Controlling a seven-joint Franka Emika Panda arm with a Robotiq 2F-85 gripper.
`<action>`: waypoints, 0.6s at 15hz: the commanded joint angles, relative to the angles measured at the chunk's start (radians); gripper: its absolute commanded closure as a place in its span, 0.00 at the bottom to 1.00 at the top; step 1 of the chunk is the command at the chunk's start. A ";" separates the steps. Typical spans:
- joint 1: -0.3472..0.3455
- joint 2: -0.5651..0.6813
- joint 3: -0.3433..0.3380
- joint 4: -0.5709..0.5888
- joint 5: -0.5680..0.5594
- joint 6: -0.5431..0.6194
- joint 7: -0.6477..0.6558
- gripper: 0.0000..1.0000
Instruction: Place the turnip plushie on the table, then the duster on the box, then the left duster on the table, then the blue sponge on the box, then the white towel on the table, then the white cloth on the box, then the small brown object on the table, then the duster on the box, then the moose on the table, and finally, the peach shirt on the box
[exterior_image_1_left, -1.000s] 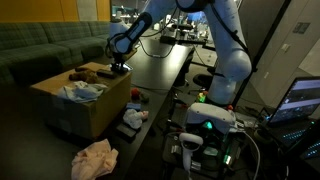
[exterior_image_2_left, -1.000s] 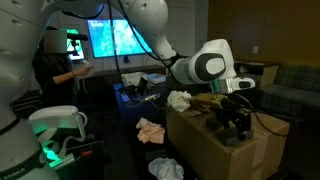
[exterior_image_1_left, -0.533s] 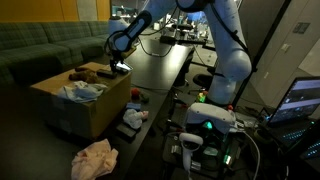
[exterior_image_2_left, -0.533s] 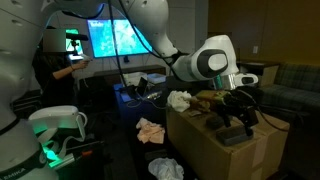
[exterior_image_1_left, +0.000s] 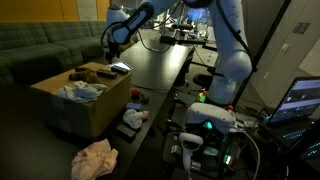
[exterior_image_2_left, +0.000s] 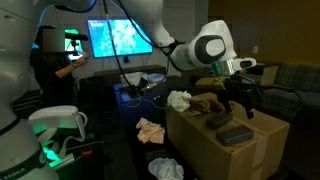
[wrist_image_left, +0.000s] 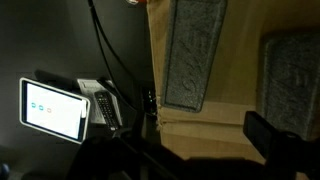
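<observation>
The tan box (exterior_image_1_left: 95, 110) (exterior_image_2_left: 215, 150) stands on the black table (exterior_image_1_left: 160, 70). On its top lie the brown moose (exterior_image_1_left: 86, 73) (exterior_image_2_left: 208, 102), the bluish-white towel (exterior_image_1_left: 82, 92) (exterior_image_2_left: 179, 100) and a dark flat duster (exterior_image_1_left: 120, 69) (exterior_image_2_left: 236, 133). In the wrist view two grey dusters (wrist_image_left: 195, 50) (wrist_image_left: 292, 70) rest on the cardboard. My gripper (exterior_image_1_left: 112, 40) (exterior_image_2_left: 243, 90) (wrist_image_left: 205, 140) hangs open above the box's edge, holding nothing. The peach shirt (exterior_image_1_left: 93, 158) (exterior_image_2_left: 150, 130) lies on the table.
A green sofa (exterior_image_1_left: 40, 45) runs behind the box. Small white and red items (exterior_image_1_left: 133, 117) lie on the table beside the box. A lit tablet (wrist_image_left: 55, 108) and cables lie on the table. A person (exterior_image_2_left: 55, 65) sits by a bright screen (exterior_image_2_left: 110, 38).
My gripper has let go of the dark duster on the box, opened, and risen well above it. The duster stays where it was set down.
</observation>
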 joint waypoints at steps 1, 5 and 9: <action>-0.003 -0.059 0.036 -0.055 0.032 0.042 -0.052 0.00; -0.011 -0.065 0.090 -0.084 0.074 0.073 -0.116 0.00; -0.020 -0.044 0.131 -0.099 0.127 0.079 -0.186 0.00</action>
